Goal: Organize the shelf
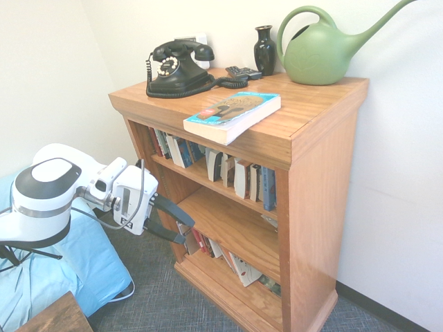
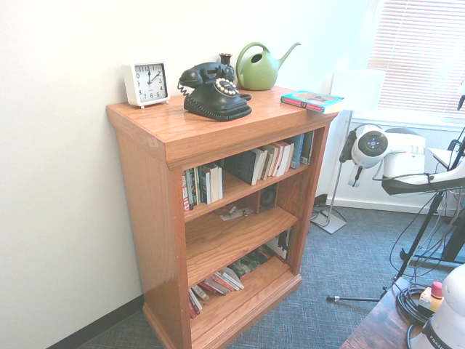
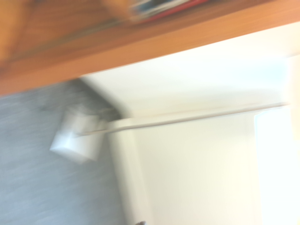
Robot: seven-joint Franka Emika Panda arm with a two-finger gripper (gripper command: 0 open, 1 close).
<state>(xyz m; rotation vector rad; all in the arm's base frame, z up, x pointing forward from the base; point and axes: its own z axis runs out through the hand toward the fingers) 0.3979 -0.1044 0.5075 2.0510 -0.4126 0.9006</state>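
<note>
A white robot arm reaches toward the front of an oak shelf (image 1: 304, 173) that stands against a pale wall.

The gripper (image 1: 181, 223) hangs in front of the shelf's lower left side, level with the middle tier, its two dark fingers spread apart and holding nothing. On the shelf's top sit a black rotary telephone (image 1: 178, 68), a dark vase (image 1: 264, 50), a green watering can (image 1: 324, 48) and a paperback book (image 1: 232, 116) lying flat, its corner jutting over the front edge. A white alarm clock (image 2: 146, 83) stands at the far end (seen only from the other side). Books fill the upper tier, and more lean loosely on the bottom one. The wrist view is blurred: wood, grey carpet, white wall.
</note>
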